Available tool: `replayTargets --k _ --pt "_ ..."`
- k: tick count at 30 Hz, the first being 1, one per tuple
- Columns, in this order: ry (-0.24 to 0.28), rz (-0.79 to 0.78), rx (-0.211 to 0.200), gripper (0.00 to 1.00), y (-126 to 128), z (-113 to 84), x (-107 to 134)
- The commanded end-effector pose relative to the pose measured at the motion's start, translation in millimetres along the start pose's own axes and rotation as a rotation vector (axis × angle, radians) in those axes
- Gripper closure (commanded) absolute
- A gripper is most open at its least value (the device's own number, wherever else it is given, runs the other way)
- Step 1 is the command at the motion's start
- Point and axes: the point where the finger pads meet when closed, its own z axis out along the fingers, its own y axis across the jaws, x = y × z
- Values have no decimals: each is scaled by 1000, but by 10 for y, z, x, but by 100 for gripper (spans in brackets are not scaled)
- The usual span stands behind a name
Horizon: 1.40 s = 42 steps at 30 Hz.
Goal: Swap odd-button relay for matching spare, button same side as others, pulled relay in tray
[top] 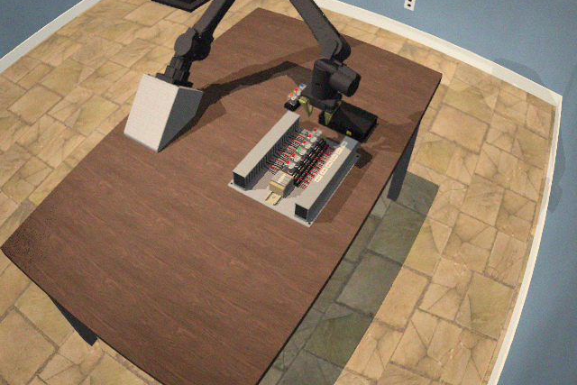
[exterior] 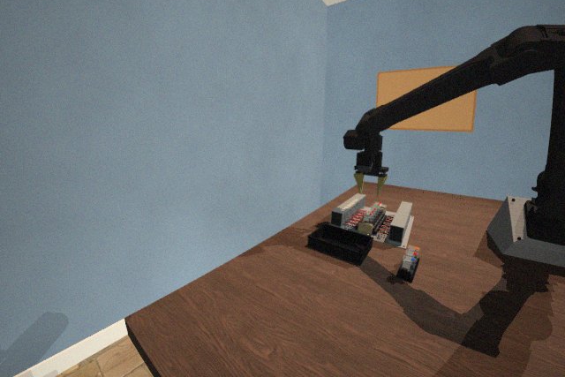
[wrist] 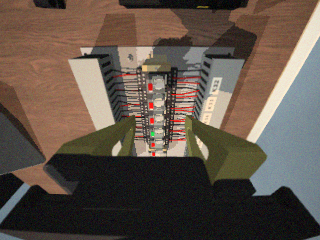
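Above the far end of the relay row [wrist: 158,112] on the worktop [top: 140,232], the gripper [wrist: 160,131] hangs with fingers apart and empty, the green-button relay [wrist: 152,133] seated in its socket directly below, between them, the row running straight ahead.

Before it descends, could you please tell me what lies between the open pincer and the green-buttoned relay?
Nothing: in the exterior view the olive pincer hangs above the relay row, with only air down to the green-buttoned relay.
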Motion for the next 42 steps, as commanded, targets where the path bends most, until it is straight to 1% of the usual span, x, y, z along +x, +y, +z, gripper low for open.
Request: replayTargets --k 1,31,34,39,41,42 --pt "1 -5 15 41 -32 -110 -64" --pt "1 -8 14 41 -30 -105 -66" --pt "0 -1 14 41 -16 -76 76" --pt "1 4 17 41 20 1 451" --pt "1 4 17 41 20 1 451" --pt "1 5 18 41 27 17 529"
